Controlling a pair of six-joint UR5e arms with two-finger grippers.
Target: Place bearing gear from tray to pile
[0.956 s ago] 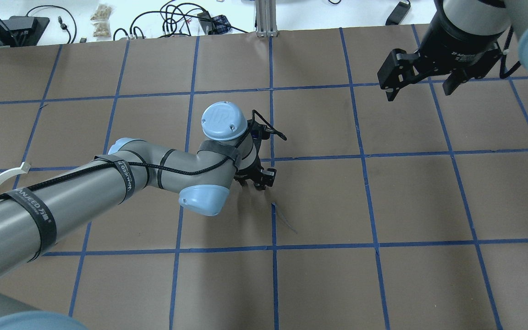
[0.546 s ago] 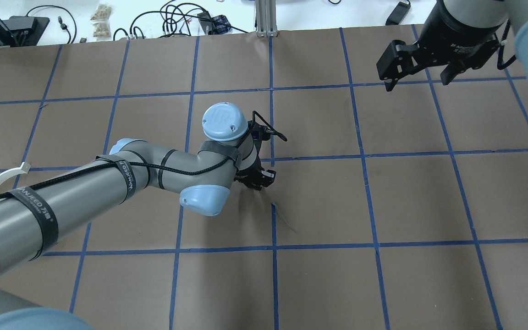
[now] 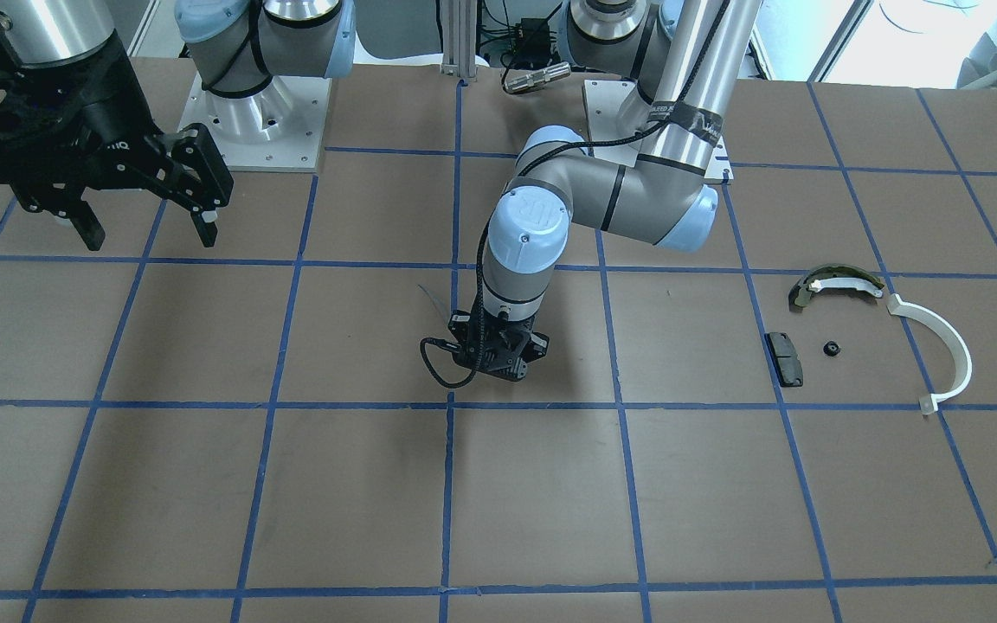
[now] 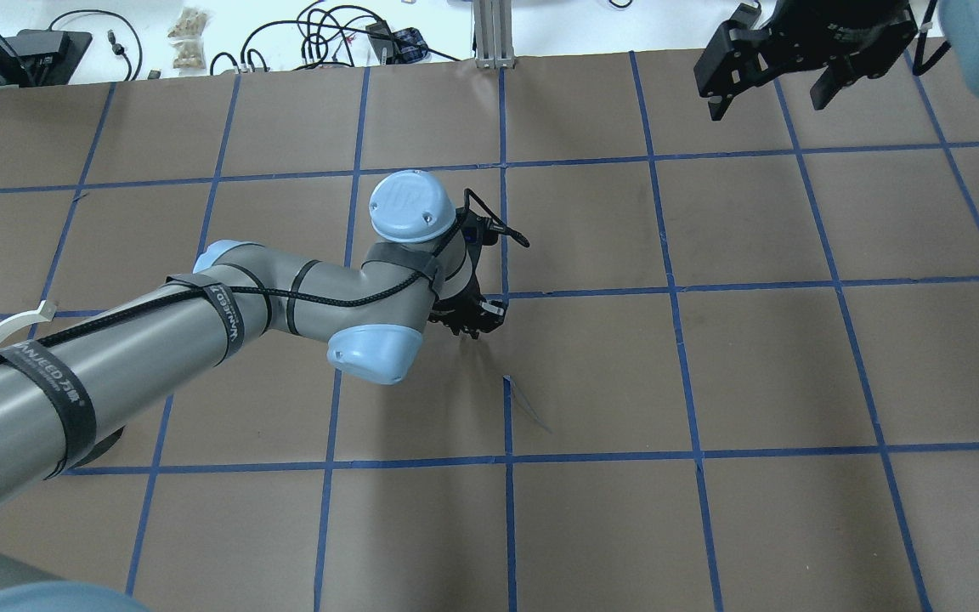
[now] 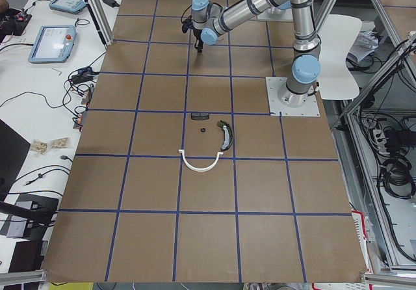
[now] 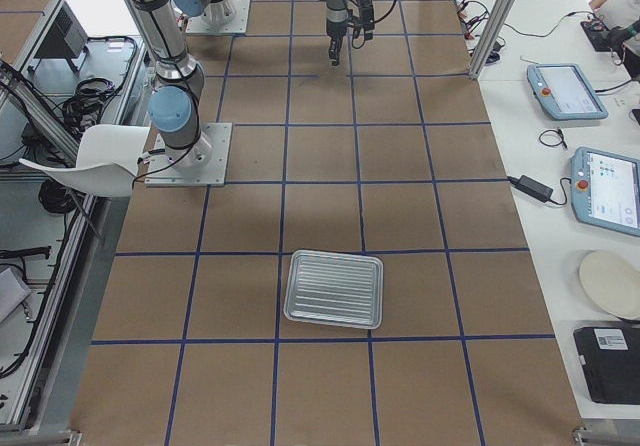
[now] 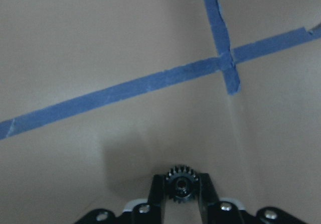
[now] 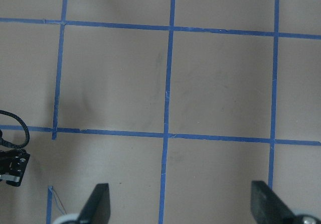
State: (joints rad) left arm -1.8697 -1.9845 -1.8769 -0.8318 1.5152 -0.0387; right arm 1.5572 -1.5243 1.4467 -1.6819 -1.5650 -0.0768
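Note:
My left gripper (image 7: 180, 180) is shut on a small black toothed bearing gear (image 7: 181, 190), just above the brown table near a blue tape crossing. The same gripper (image 4: 474, 321) sits mid-table, pointing down. My right gripper (image 4: 768, 95) is open and empty, high over the far right; it also shows in the front view (image 3: 145, 232). The silver ridged tray (image 6: 333, 288) lies on the right side of the table and looks empty. The pile has an olive brake shoe (image 3: 836, 281), a white half-ring arc (image 3: 948, 346) and a black pad (image 3: 785, 358).
A small black round part (image 3: 830, 349) lies between the pad and the arc. The white arc's end (image 4: 5, 327) shows beside my left arm. Cables and devices lie beyond the table's far edge (image 4: 200, 47). Tablets (image 6: 565, 91) sit on a side bench.
My right gripper has risen and moved toward the table's far edge. My left gripper has shifted slightly left and away, still over the tape crossing.

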